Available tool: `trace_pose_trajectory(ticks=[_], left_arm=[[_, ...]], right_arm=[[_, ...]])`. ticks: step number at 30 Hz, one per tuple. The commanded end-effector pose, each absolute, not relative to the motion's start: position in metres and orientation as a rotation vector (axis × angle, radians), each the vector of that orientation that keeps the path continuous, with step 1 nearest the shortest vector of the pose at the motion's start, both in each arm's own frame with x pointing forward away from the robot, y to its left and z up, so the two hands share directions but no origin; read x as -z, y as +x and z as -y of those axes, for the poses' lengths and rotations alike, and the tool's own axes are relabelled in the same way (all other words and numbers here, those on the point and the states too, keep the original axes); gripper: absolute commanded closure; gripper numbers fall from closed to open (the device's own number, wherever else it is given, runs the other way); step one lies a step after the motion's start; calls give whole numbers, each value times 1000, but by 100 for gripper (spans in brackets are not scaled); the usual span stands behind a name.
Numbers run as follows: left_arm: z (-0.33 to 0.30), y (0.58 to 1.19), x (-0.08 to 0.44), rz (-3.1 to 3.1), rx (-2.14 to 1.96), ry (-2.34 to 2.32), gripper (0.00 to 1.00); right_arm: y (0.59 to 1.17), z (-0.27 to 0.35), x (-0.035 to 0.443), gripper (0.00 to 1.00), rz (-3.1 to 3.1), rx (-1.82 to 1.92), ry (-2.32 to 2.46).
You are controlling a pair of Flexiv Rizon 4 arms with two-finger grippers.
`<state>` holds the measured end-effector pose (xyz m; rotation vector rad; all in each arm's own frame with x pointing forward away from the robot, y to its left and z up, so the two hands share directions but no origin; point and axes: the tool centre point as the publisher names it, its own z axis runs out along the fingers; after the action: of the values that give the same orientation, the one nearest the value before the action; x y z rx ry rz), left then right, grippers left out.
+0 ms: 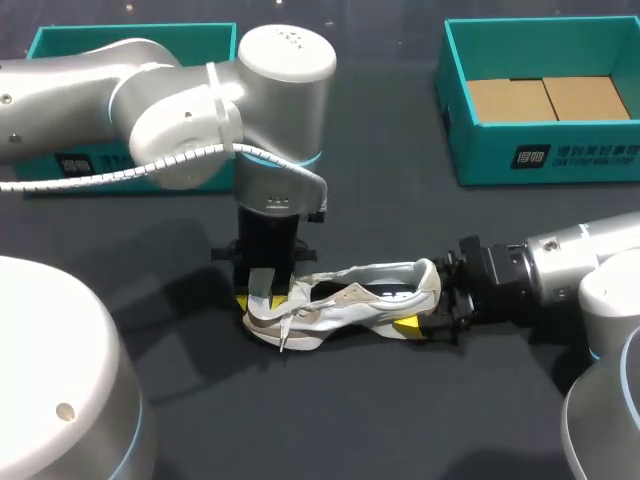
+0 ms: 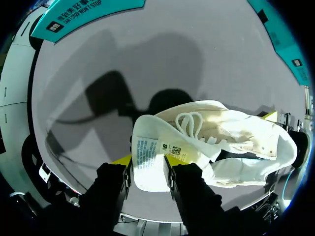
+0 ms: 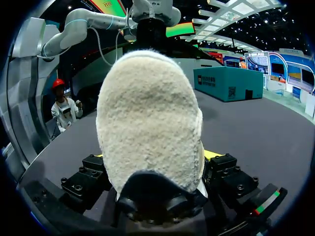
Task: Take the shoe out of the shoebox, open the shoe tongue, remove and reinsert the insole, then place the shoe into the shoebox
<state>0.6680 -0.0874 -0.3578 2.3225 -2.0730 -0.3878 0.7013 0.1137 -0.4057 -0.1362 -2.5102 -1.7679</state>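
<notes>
Loose at the open left gripper (image 2: 147,164): the tongue (image 2: 150,132) of a white shoe (image 2: 236,142), printed label (image 2: 146,152) showing. Resting on the dark table (image 2: 123,64), laces (image 2: 190,123) looped just beyond the tongue.

One white shoe (image 1: 350,300) lies on the tabletop (image 1: 400,420). Two teal shoebox parts stand there: left part (image 1: 70,42) at ten o'clock, right part (image 1: 490,155) at two o'clock. Two claws show: left claw (image 1: 268,298), right claw (image 1: 425,318).

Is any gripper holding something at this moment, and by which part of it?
Only the right gripper holds the white shoe. The left gripper is open by the shoe's tongue; the right gripper clamps the heel from two sides.
</notes>
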Motion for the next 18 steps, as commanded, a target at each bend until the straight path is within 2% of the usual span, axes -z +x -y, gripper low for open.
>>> trace_pose_trajectory(ticks=[1, 8, 18], left_arm=[[89, 676, 362, 2080, 437, 2309, 57], [86, 677, 346, 2137, 419, 2313, 52], [95, 680, 284, 2308, 30, 2203, 51]], right_arm=[[701, -115, 407, 100, 2513, 1763, -137], [701, -115, 407, 100, 2513, 1763, -137], [701, -115, 407, 100, 2513, 1763, -137]])
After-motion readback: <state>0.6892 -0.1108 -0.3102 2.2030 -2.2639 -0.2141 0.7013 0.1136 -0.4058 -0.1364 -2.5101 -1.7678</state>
